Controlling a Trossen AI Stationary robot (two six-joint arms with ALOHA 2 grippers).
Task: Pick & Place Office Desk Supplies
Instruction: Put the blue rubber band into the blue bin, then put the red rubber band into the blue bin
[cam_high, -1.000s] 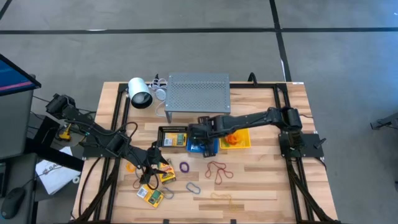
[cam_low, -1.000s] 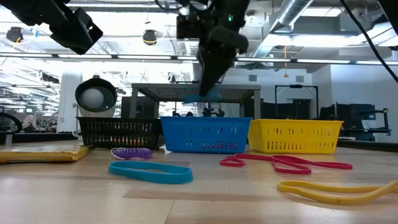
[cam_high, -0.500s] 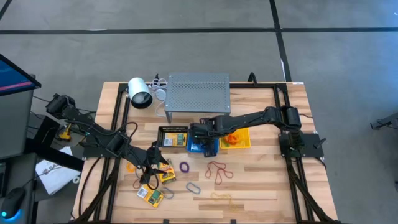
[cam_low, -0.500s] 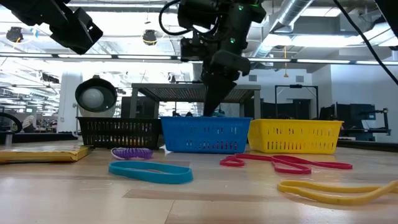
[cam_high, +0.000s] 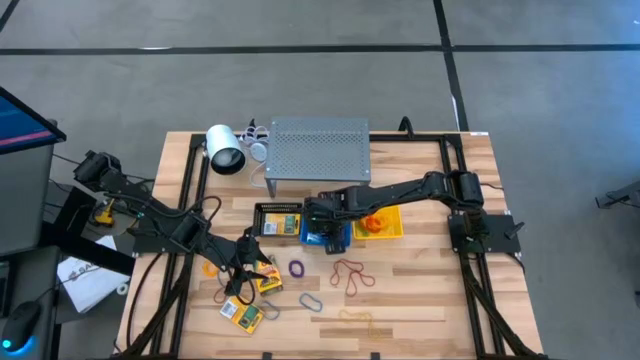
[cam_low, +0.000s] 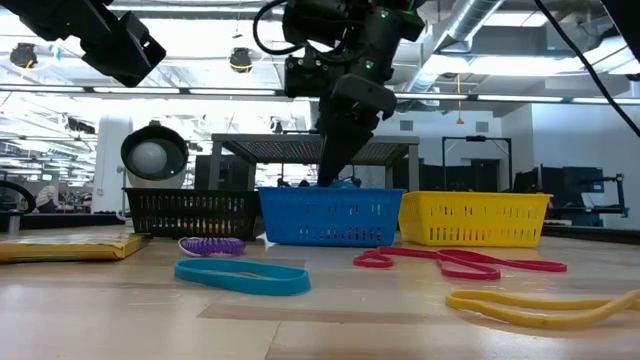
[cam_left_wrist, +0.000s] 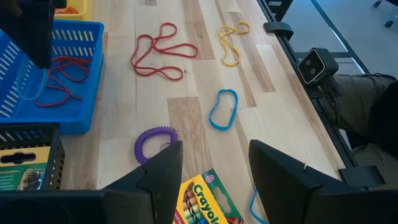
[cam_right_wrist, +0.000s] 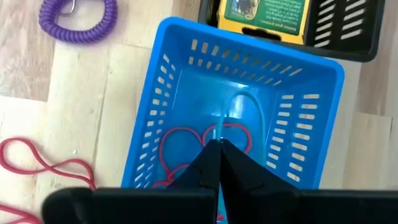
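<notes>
Bands judged light, limp, prone to snag: pinch one strand. Right gripper (cam_right_wrist: 219, 146), jaws closed on a pale blue band (cam_right_wrist: 239, 115), hangs inside blue basket (cam_right_wrist: 180, 37); left gripper (cam_left_wrist: 211, 171) open above desk (cam_left_wrist: 199, 124).

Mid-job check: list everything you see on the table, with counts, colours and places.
perforated metal shelf: one, grey, table's back
cylindrical lamp-like object: one, white, beside the shelf
plastic baskets: three in a mid-table row, black, blue, yellow
crayon packs: three, yellow-green; one in black basket, two loose by left arm
red band loops: loose, more in blue basket
purple coil loop: one
blue oval loops: two
yellow band: one
left tool: open, above a crayon pack
right tool: shut on pale blue band loop, inside blue basket
</notes>
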